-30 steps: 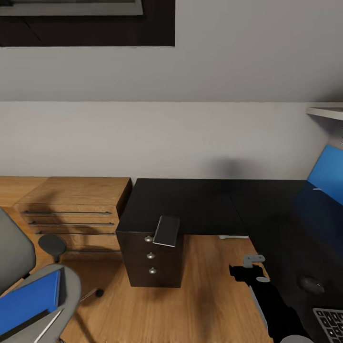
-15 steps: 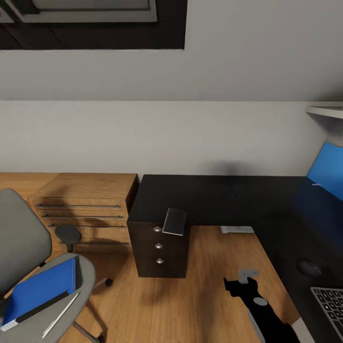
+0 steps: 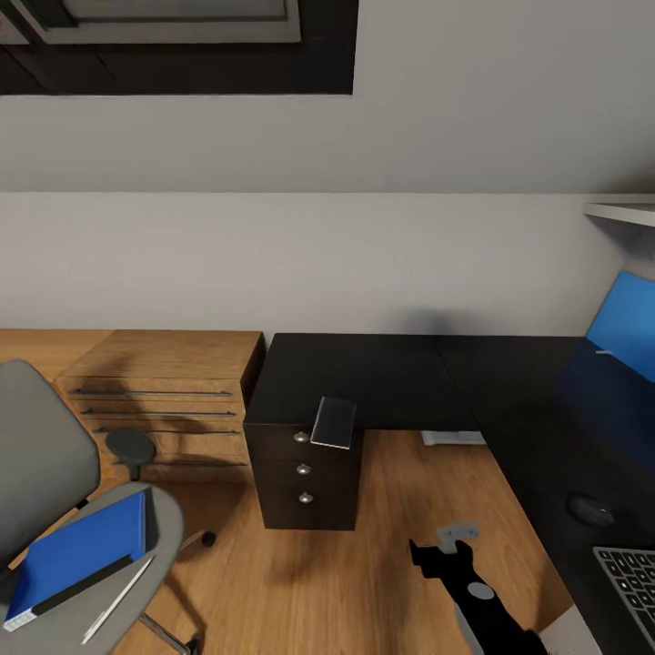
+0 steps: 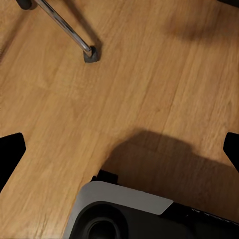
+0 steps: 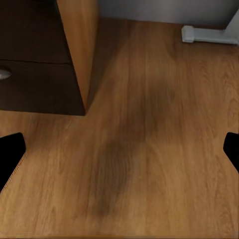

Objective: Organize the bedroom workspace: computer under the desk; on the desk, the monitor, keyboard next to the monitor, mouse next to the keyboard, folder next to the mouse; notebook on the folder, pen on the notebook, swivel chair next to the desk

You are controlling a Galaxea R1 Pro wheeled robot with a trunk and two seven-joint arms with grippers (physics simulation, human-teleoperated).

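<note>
The folder and pen lay on the chair at lower left; both end effectors were spread open.

Nothing can be read in these views. The keyboard at the tabletop's near right edge shows pale marks on its keys, probably letters, but they are too small and blurred to make out. The folder on the chair has a small white patch at its near corner; no writing is legible on it.
</note>
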